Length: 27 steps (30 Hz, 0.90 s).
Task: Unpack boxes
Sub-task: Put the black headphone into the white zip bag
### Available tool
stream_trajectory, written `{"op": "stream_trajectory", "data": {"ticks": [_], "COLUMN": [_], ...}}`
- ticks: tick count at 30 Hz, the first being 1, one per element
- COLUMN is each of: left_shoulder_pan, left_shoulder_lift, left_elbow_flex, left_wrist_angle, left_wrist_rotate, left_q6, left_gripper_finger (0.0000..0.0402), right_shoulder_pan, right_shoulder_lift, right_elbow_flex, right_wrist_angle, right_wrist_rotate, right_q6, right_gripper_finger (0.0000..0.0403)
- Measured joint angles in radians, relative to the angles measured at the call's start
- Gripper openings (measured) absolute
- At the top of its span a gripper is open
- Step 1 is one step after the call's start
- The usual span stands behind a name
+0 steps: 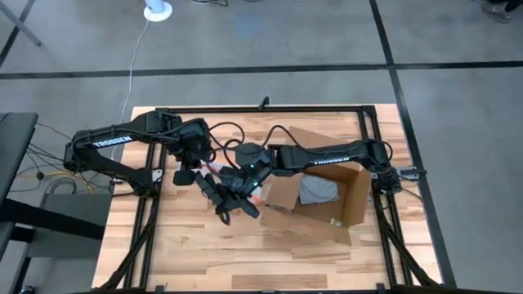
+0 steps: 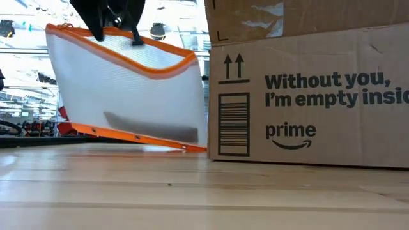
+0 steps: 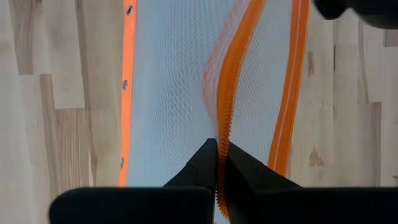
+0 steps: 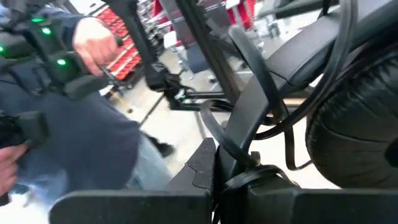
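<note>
The left gripper (image 3: 217,163) sits left of the table's middle, its fingers pinched narrow on the orange zipper edge of the clear mesh pouch (image 2: 128,96). In the low view the pouch hangs tilted, its lower orange edge close above the wood and one corner touching or just beside the box. The mesh is fine and see-through, with small metal studs along the orange border.

The right gripper (image 1: 233,200) is just beside the left one, between it and the box; its wrist view shows the fingers closed together, and I cannot tell whether they hold anything. That view also shows a person (image 4: 74,112) in blue clothing beyond the table.

The cardboard box (image 1: 315,192) stands right of centre on the table (image 1: 180,253), flaps spread open, with something grey inside. It is brown corrugated board with black printed arrows, a barcode and lettering on the side facing the low camera. The wooden planks in front of both grippers and the box lie open toward the near edge.
</note>
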Motion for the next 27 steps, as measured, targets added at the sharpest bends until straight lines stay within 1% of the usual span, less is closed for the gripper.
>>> {"op": "stream_trajectory", "data": {"ticks": [6, 8, 12, 15, 18, 22, 27], "left_shoulder_pan": [0.000, 0.000, 0.000, 0.000, -0.002, -0.042, -0.115], "left_shoulder_lift": [0.000, 0.000, 0.000, 0.000, 0.000, 0.000, 0.000], "left_elbow_flex": [0.000, 0.006, 0.026, 0.034, 0.035, 0.035, 0.035], "left_wrist_angle": [-0.009, -0.014, -0.004, -0.005, -0.005, 0.007, 0.056], "left_wrist_rotate": [0.034, 0.042, 0.054, 0.057, 0.103, 0.123, 0.122], "left_q6": [0.004, 0.004, 0.005, 0.011, 0.016, 0.019, 0.006], "left_gripper_finger": [0.0000, 0.0000, 0.0000, 0.0000, 0.0000, 0.0000, 0.0000], "right_shoulder_pan": [-0.046, -0.047, -0.030, -0.023, -0.033, -0.057, -0.090], "right_shoulder_lift": [0.006, 0.022, 0.050, 0.061, 0.062, 0.064, 0.064], "right_elbow_flex": [-0.030, -0.027, -0.028, -0.029, -0.028, -0.028, -0.020], "right_wrist_angle": [-0.064, -0.041, -0.060, -0.104, -0.197, -0.266, -0.257], "right_wrist_rotate": [0.021, 0.011, -0.010, -0.013, -0.012, 0.040, 0.072], "right_q6": [-0.035, -0.038, -0.034, -0.040, -0.057, -0.081, -0.060], "right_gripper_finger": [0.0000, 0.0000, 0.0000, 0.0000, 0.0000, 0.0000, 0.0000]}}
